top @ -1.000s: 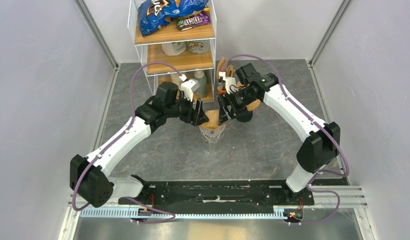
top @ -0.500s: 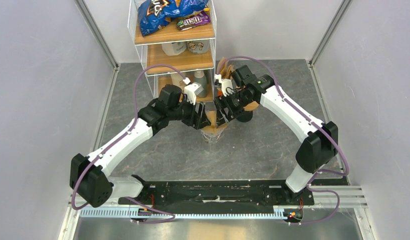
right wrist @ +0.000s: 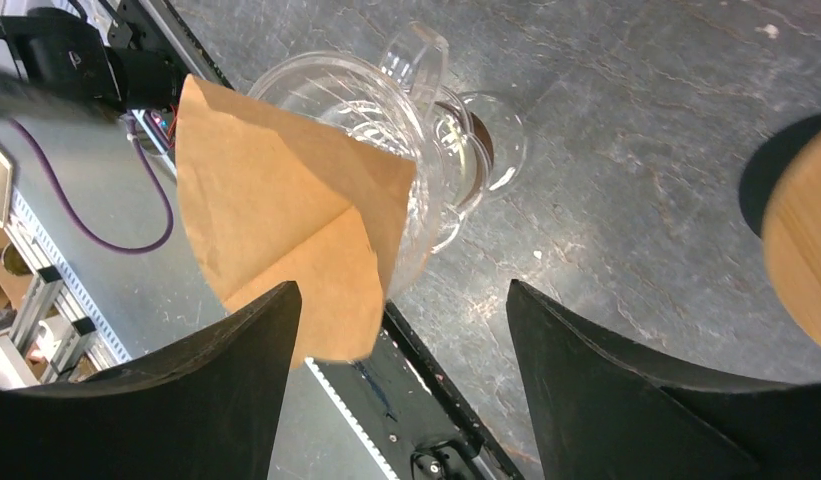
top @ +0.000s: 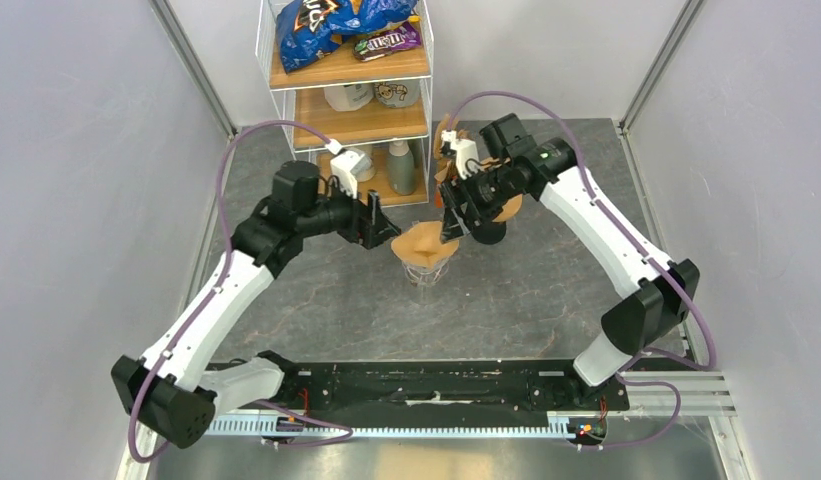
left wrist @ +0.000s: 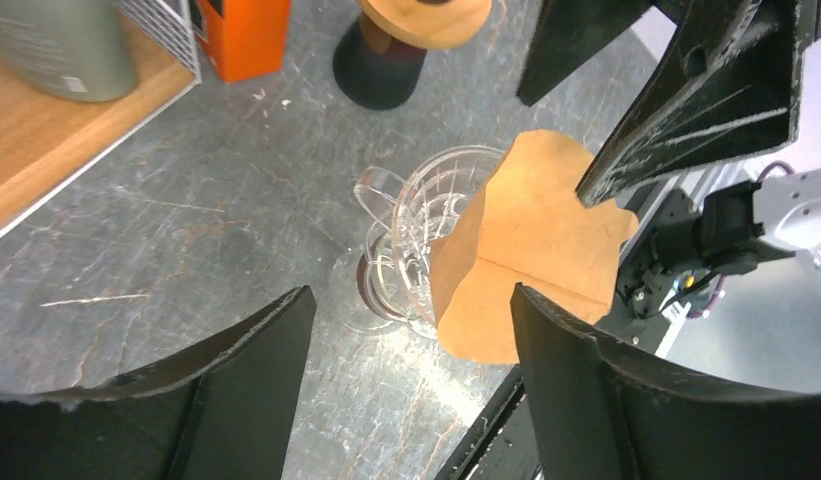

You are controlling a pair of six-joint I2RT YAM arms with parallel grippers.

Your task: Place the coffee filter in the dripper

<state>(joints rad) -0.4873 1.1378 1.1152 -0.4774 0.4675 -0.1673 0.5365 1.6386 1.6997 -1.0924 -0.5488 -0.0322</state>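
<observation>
Left claw (top: 379, 224) and right claw (top: 453, 219) pulled apart, both released | coffee filter (top: 423, 243) rests in dripper (top: 426, 270), standing proud of rim | remaining: probably seat it fully

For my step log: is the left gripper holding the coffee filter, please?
No, the left gripper is wide open, with the coffee filter resting in the dripper clear of its fingers.

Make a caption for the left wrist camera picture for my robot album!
Brown coffee filter perched crookedly in the clear glass dripper, seen between the left arm's open jaws.
</observation>
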